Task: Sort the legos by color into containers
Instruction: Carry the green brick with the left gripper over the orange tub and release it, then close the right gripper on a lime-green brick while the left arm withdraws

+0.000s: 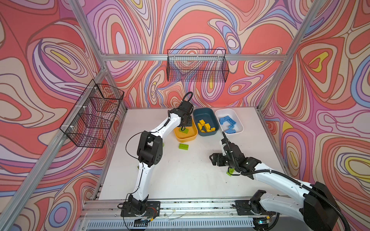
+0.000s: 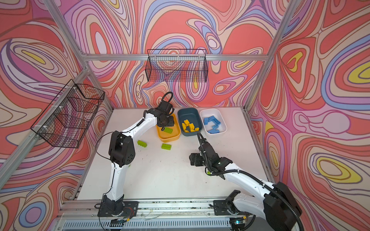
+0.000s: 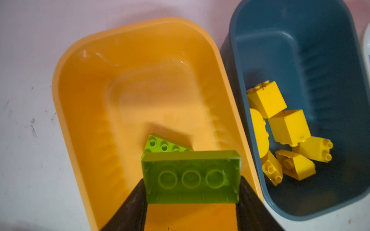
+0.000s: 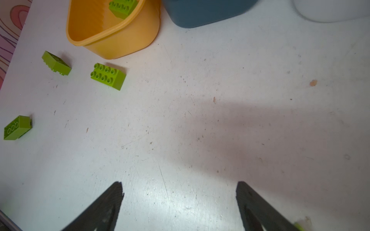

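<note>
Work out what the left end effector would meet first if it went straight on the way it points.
Probably the loose green brick in the orange container: the left end effector points down into it, its held brick partly over that one. Depth is unclear; the floor may come first.

Three tubs are sitting at the table's [image 1: 180,176] 12 o'clock: an orange tub [image 1: 186,139], a dark blue tub [image 1: 204,115] and a white tub [image 1: 223,113]. Six yellow bricks [image 3: 289,126] are lying in the dark blue tub. Six green bricks [image 4: 108,76] are showing: one green brick [image 3: 191,176] in the left hand [image 3: 191,182], one in the orange tub, four on the table. The blue bricks [image 1: 230,121] are bunching too close to count. Two wire baskets [image 1: 197,66] are hanging.
</note>
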Motion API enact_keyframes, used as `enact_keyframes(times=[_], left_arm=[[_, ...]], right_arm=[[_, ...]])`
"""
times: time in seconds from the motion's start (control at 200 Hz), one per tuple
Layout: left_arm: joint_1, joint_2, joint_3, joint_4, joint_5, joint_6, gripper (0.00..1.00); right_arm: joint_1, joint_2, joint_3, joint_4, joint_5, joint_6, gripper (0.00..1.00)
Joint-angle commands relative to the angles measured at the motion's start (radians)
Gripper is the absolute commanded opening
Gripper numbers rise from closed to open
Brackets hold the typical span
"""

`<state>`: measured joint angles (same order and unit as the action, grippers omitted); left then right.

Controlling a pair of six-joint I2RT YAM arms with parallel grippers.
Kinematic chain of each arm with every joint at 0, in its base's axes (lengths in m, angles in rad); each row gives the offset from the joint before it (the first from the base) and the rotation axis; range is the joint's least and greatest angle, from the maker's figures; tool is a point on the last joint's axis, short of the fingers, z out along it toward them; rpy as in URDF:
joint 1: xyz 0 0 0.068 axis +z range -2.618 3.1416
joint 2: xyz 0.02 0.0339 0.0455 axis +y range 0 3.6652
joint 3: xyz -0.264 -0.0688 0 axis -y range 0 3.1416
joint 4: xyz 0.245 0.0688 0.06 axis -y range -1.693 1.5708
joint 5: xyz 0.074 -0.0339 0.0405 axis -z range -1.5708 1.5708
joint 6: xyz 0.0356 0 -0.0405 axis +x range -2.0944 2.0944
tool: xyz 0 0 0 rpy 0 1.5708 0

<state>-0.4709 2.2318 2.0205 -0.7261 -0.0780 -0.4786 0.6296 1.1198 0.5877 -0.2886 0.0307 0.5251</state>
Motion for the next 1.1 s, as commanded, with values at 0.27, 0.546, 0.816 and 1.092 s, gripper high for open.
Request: enact_keyframes(times=[0.27, 0.546, 0.816, 1.092], left_arm=[[0.011, 0.009, 0.010, -0.058, 0.009, 0.015, 0.73], [0.007, -0.236, -0.159, 0.004, -0.004, 0.008, 0.88], [-0.058, -0.606, -0.515, 0.142, -0.061, -0.027, 0.88], [-0.130, -0.953, -0.901, 0.289, -0.095, -0.114, 0.87]], right_arm=[[-0.001, -0.061, 0.062, -0.150, 0.093, 0.061, 0.92], [-0.001, -0.149, 0.135, -0.354, 0.234, 0.120, 0.91], [-0.002, -0.182, 0.138, -0.477, 0.332, 0.201, 0.93], [-0.007, -0.141, 0.046, -0.443, 0.329, 0.345, 0.93]])
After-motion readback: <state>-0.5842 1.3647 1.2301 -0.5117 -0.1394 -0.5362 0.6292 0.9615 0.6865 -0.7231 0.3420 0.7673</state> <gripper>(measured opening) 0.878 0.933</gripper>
